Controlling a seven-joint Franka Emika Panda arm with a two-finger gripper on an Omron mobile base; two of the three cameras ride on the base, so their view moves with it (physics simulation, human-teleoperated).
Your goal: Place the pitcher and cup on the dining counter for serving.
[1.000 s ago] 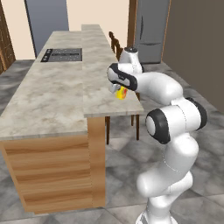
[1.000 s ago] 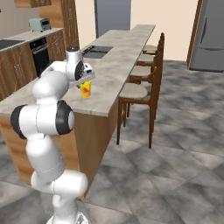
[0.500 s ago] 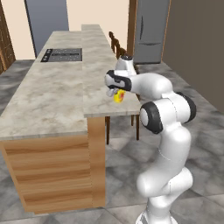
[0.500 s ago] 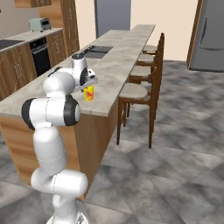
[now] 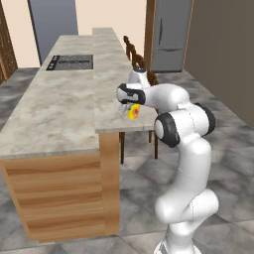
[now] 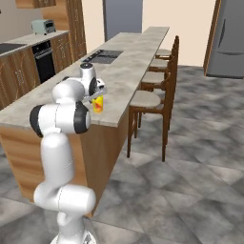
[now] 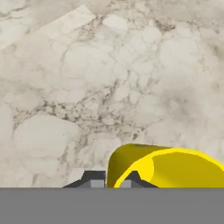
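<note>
Gripper [image 7: 111, 178] pinches the rim of the cup [image 7: 168, 168], fingers nearly together. Cup is held tilted over the counter [image 5: 64, 104], near its stool-side edge.

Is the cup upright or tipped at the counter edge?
Tipped: the cup is held in the gripper over the dining counter.

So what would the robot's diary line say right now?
gripper: shut on cup rim | cup: over dining counter, near stool-side edge | pitcher: not seen
</note>
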